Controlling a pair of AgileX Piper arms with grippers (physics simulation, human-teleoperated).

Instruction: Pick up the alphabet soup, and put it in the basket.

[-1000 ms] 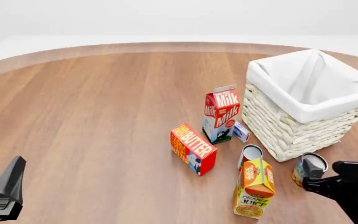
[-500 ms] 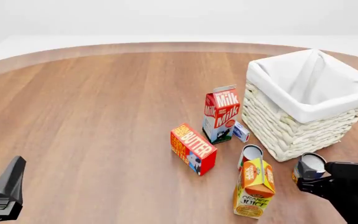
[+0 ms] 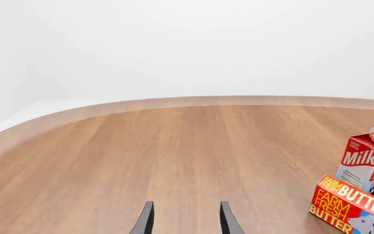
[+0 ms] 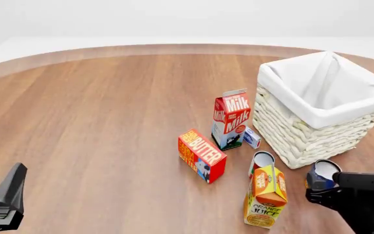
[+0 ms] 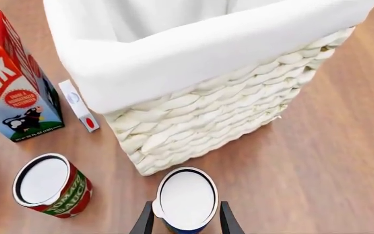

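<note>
Right pincer (image 5: 181, 222) apart astride alphabet soup (image 5: 187, 197) (front view hides this), basket (image 5: 239, 112) near

The right gripper (image 5: 184, 225) sits low, its fingers either side of the alphabet soup (image 5: 186, 199). Straight ahead of it, just beyond the can, stands the basket (image 5: 226, 105). To its left, close by, is the tomato sauce can (image 5: 52, 185), with the orange juice carton (image 4: 266, 196) just nearer than that can. Further ahead-left stands the milk carton (image 4: 231, 118), a small box (image 5: 78, 105) lying between it and the basket. The butter box (image 4: 202, 154) lies further left. The left gripper (image 3: 184, 223) is well apart, far left.
</note>
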